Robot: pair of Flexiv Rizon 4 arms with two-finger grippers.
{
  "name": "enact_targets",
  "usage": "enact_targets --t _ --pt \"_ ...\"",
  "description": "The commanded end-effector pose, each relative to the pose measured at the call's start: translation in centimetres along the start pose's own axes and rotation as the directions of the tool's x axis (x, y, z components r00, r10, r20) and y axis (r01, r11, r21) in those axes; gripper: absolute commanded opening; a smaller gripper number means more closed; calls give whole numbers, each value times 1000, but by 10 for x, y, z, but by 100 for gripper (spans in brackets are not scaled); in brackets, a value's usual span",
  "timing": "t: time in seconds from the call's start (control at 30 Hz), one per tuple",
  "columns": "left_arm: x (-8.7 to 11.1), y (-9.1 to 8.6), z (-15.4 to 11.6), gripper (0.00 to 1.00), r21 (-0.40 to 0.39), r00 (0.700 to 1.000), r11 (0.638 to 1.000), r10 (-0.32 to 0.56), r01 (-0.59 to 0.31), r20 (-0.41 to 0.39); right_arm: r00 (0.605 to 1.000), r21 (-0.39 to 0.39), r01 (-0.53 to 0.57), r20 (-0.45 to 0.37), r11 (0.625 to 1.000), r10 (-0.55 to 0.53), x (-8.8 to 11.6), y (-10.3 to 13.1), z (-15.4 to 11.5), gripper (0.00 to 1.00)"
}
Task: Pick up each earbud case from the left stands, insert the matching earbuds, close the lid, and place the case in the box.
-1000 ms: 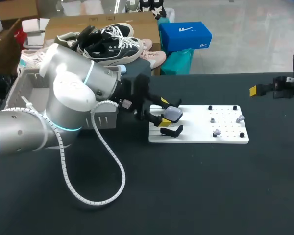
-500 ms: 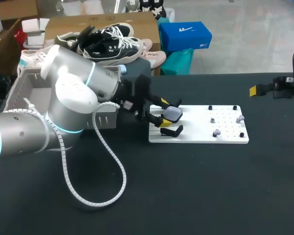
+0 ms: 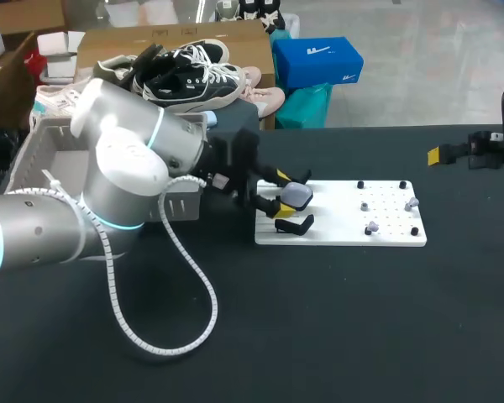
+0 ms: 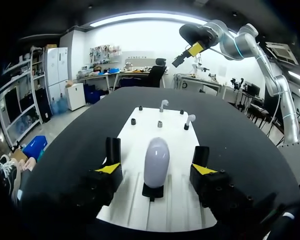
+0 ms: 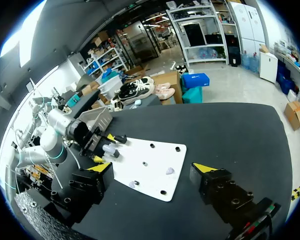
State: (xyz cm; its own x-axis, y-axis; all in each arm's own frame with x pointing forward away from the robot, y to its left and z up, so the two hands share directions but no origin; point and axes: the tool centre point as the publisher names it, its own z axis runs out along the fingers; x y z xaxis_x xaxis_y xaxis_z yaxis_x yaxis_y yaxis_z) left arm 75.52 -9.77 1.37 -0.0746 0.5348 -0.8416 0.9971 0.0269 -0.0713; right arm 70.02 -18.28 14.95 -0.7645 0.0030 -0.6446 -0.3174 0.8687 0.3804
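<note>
Left arm [image 3: 118, 180] silver-white, cyan ring lights, white ribbed cable [image 3: 193, 285]; gripper [image 3: 291, 201] black, yellow tips.

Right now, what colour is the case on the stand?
The case is pale lilac-grey; clearest in left wrist view.

Head view: the left arm [image 3: 109, 185] covers much of the grey box [image 3: 29, 155] — most of its inside and near wall are hidden. The picture's edge cuts off the right arm [image 3: 487, 151], only its end shows. On the white board [image 3: 386, 237] the earbuds [image 3: 370, 227] are too small to tell apart. Left wrist view: the earbud case [image 4: 156, 161] hides most of its stand [image 4: 153, 191] — lid seam unreadable.
</note>
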Motion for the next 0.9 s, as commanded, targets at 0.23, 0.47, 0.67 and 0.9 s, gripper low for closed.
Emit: enact_targets --t 0.23,0.47,0.67,0.9 --pt "-1 -1 2 44 -2 1000 1000 10 -10 0 1000 -2 1 -1 1000 -1 0 -1 0 100" --pt "-1 -1 5 41 5 1000 1000 6 -6 -5 1000 -2 1 -1 1000 -1 0 -1 0 100" --pt "-1 -1 5 31 8 1000 1000 -1 1 -5 1000 -2 1 -1 1000 -1 0 -1 0 100" --pt "-1 -1 4 3 10 1000 1000 1 -1 -5 1000 -2 1 -1 1000 -1 0 -1 0 100"
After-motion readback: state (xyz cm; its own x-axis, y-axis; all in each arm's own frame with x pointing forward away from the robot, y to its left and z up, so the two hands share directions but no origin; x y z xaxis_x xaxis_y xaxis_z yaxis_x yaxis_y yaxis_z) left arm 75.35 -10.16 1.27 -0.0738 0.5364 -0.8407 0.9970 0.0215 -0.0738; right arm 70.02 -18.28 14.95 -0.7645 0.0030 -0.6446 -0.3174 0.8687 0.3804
